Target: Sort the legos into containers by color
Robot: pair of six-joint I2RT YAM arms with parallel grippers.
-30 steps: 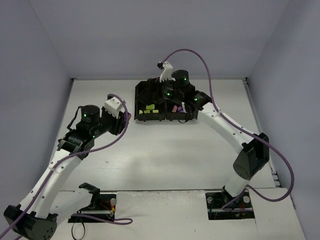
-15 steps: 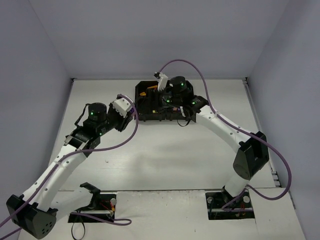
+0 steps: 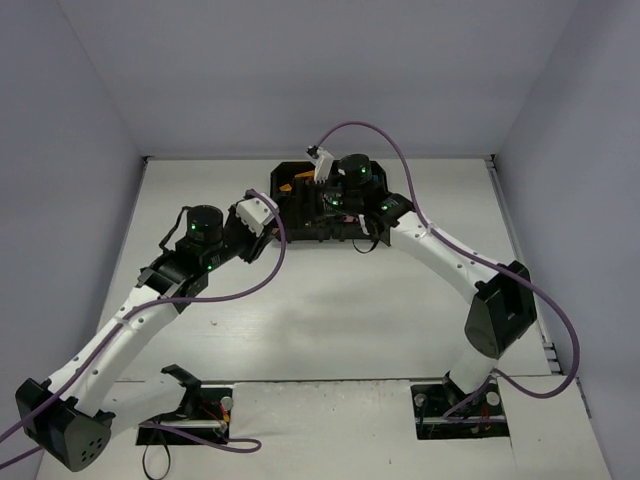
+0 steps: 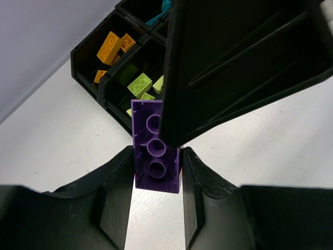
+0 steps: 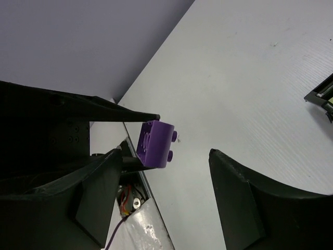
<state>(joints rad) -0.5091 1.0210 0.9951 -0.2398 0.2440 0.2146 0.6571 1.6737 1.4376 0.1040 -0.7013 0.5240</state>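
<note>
One purple brick (image 4: pixel 151 148) hangs in the air at the centre of the left wrist view, pinched across its narrow width by the left gripper (image 4: pixel 157 166), whose fingers press both long sides near its lower end. In the overhead view this happens just beside the left edge of the tray (image 4: pixel 86 73), above the table (image 4: pixel 62 135). The right gripper (image 5: pixel 166 161) has its jaws spread apart with the brick between them but touching neither; one of its black fingers fills the upper right of the left wrist view and overlaps the brick's top corner. Further out, orange bricks (image 4: pixel 110 46), yellow-green bricks (image 4: pixel 139 83) and a teal one (image 4: pixel 165 6) lie in separate compartments at upper left; no purple compartment shows there.

The two grippers are crowded together, so the likely trouble is a knock between fingers that twists the brick in its shallow hold. A release before the other jaws meet it could drop it onto the table or into the yellow-green compartment just beyond, the wrong colour.

Its long axis runs up the frame, away from the left fingers toward the tray. The hollow underside with round tubes faces the left wrist camera; in the right wrist view its studs point toward the right of the frame
</note>
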